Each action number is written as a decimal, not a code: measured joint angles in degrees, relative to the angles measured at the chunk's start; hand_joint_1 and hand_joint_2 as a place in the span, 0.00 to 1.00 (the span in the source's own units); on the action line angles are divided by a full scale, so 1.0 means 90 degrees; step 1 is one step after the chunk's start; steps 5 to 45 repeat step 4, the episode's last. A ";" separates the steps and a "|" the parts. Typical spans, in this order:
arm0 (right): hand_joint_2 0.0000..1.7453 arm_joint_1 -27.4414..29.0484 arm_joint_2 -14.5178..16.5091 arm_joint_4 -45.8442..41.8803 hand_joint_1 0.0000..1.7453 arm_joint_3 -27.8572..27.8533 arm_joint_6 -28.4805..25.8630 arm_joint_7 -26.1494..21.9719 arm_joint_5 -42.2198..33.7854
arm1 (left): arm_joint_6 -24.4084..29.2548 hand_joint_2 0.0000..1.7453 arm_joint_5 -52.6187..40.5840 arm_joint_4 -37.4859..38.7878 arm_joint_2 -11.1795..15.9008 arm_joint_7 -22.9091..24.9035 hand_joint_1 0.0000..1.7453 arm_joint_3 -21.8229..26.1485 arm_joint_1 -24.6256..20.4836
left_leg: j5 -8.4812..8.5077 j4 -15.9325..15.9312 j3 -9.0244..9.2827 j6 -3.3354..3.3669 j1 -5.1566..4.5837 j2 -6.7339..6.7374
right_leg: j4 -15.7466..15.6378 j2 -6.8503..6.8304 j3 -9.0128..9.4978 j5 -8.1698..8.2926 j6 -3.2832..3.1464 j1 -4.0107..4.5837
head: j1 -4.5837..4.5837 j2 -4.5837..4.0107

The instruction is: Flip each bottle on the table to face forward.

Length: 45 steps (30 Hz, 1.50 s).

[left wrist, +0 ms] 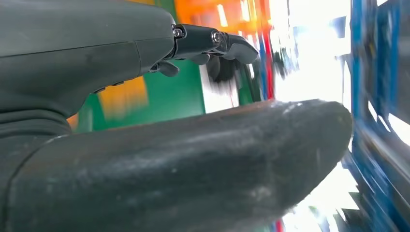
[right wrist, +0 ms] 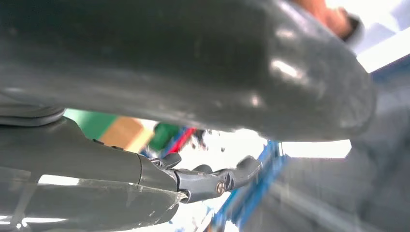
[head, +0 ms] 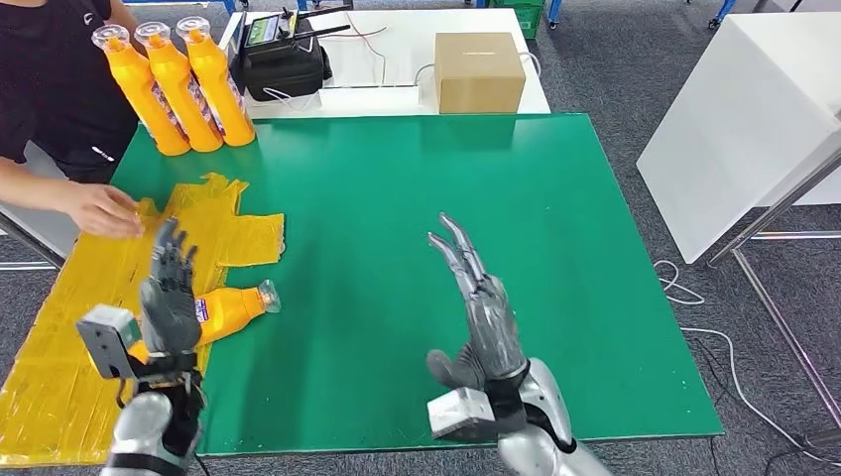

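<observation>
One orange bottle (head: 230,309) lies on its side at the left of the green table (head: 417,198), its clear cap pointing right, half on the yellow sheet. My left hand (head: 171,296) is raised well above it, fingers spread and straight, holding nothing. My right hand (head: 481,302) is raised over the table's front middle, fingers extended, empty. Three more orange bottles (head: 174,84) stand upright in a row at the far left corner. The left hand (left wrist: 145,121) and the right hand (right wrist: 183,96) each show spread fingers in their own wrist views.
A yellow taped sheet (head: 89,327) covers the table's left side. A person's hand (head: 99,210) rests on its far edge. Beyond the table stand a cardboard box (head: 479,71) and a black bag (head: 283,64). A white panel (head: 744,109) is at the right.
</observation>
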 joint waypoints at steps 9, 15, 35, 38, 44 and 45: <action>0.00 0.0546 0.0146 -0.0437 0.00 -0.0425 -0.0415 -0.0551 -0.0382 | 0.0044 0.00 0.0403 -0.0711 -0.0237 -0.0092 0.00 -0.0808 0.0466 | -0.0015 0.0000 -0.0001 0.0011 -0.0006 0.0000 | -0.0004 0.0000 0.0002 -0.0006 0.0007 -0.0009 | 0.0001 0.0000; 0.00 0.0546 0.0146 -0.0437 0.00 -0.0425 -0.0415 -0.0551 -0.0382 | 0.0044 0.00 0.0403 -0.0711 -0.0237 -0.0092 0.00 -0.0808 0.0466 | -0.0015 0.0000 -0.0001 0.0011 -0.0006 0.0000 | -0.0004 0.0000 0.0002 -0.0006 0.0007 -0.0009 | 0.0001 0.0000; 0.00 0.0546 0.0146 -0.0437 0.00 -0.0425 -0.0415 -0.0551 -0.0382 | 0.0044 0.00 0.0403 -0.0711 -0.0237 -0.0092 0.00 -0.0808 0.0466 | -0.0015 0.0000 -0.0001 0.0011 -0.0006 0.0000 | -0.0004 0.0000 0.0002 -0.0006 0.0007 -0.0009 | 0.0001 0.0000; 0.00 0.0546 0.0146 -0.0437 0.00 -0.0425 -0.0415 -0.0551 -0.0382 | 0.0044 0.00 0.0403 -0.0711 -0.0237 -0.0092 0.00 -0.0808 0.0466 | -0.0015 0.0000 -0.0001 0.0011 -0.0006 0.0000 | -0.0004 0.0000 0.0002 -0.0006 0.0007 -0.0009 | 0.0001 0.0000; 0.00 0.0546 0.0146 -0.0437 0.00 -0.0425 -0.0415 -0.0551 -0.0382 | 0.0044 0.00 0.0403 -0.0711 -0.0237 -0.0092 0.00 -0.0808 0.0466 | -0.0015 0.0000 -0.0001 0.0011 -0.0006 0.0000 | -0.0004 0.0000 0.0002 -0.0006 0.0007 -0.0009 | 0.0001 0.0000; 0.00 0.0546 0.0146 -0.0437 0.00 -0.0425 -0.0415 -0.0551 -0.0382 | 0.0044 0.00 0.0403 -0.0711 -0.0237 -0.0092 0.00 -0.0808 0.0466 | -0.0015 0.0000 -0.0001 0.0011 -0.0006 0.0000 | -0.0004 0.0000 0.0002 -0.0006 0.0007 -0.0009 | 0.0001 0.0000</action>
